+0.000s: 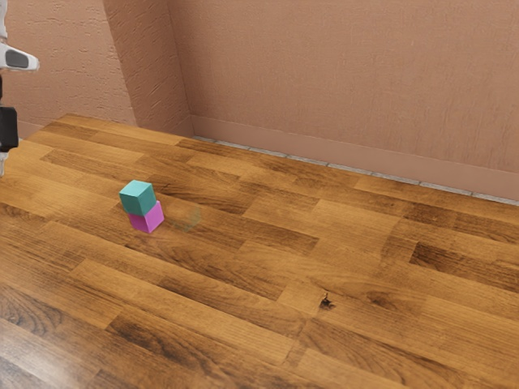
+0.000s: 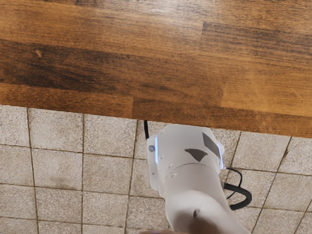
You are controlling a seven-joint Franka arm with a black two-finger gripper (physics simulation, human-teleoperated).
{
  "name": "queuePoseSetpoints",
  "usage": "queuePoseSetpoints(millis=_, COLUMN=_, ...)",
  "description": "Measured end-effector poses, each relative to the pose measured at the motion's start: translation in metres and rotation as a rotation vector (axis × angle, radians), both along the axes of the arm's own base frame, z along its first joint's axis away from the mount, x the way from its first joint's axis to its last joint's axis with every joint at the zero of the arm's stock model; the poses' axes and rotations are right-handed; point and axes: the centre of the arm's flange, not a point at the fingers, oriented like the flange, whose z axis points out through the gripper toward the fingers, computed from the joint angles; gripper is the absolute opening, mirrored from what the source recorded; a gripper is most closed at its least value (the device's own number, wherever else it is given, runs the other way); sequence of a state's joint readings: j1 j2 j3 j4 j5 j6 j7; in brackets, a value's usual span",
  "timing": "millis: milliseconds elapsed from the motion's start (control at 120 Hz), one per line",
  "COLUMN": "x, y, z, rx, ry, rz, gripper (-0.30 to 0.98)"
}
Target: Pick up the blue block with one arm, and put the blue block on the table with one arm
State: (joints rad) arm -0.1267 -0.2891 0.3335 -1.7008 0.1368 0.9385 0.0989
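**Blue block [image 1: 138, 198] sits atop a magenta block [image 1: 147, 218], well apart from the gripper [image 1: 7, 130]**

The blue block is a plain cube, more teal than true blue, with a lighter top face and darker, greener sides. Its edges look about equal, so no long axis stands out. It sits upright and level – one corner edge turned toward the exterior camera, a side face falling away on either hand of it. The magenta block is partly hidden beneath it, its visible part peeking out toward the exterior view's right.

Both stand on the wood-patterned counter [image 1: 243, 324], out from the gripper toward the exterior view's right and lower than it in that view. The gripper is at the exterior view's left edge, partly cut off, clear of both blocks. How far open it is cannot be told – nor whether it grips anything.

Below the gripper, the wrist view takes in the counter's edge, the tiled floor [image 2: 58, 168] and the arm's white base [image 2: 187, 151].
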Motion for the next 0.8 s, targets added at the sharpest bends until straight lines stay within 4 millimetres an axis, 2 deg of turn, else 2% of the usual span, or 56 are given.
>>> queuePoseSetpoints(millis=133, x=0.018, y=0.007, z=0.002, rx=0.028, ry=-0.155, rz=-0.04, gripper=0.69)
queuePoseSetpoints(millis=242, x=0.025, y=0.014, z=0.007, rx=0.034, ry=-0.235, rz=-0.071, gripper=0.69)
queuePoseSetpoints(millis=283, x=0.027, y=0.012, z=0.029, rx=0.048, ry=-0.297, rz=-0.094, gripper=0.69)
queuePoseSetpoints(millis=342, x=0.021, y=0.012, z=0.081, rx=0.073, ry=-0.416, rz=-0.115, gripper=0.69)
queuePoseSetpoints(millis=375, x=0.017, y=0.003, z=0.111, rx=0.083, ry=-0.485, rz=-0.141, gripper=0.69)
queuePoseSetpoints(millis=417, x=0.02, y=-0.008, z=0.125, rx=0.088, ry=-0.519, rz=-0.172, gripper=0.69)
queuePoseSetpoints(millis=475, x=0.033, y=-0.017, z=0.124, rx=0.089, ry=-0.518, rz=-0.198, gripper=0.69)
queuePoseSetpoints(millis=608, x=0.073, y=-0.033, z=0.094, rx=0.087, ry=-0.471, rz=-0.227, gripper=0.69)
queuePoseSetpoints(millis=800, x=0.084, y=-0.024, z=0.084, rx=0.104, ry=-0.458, rz=-0.209, gripper=0.69)
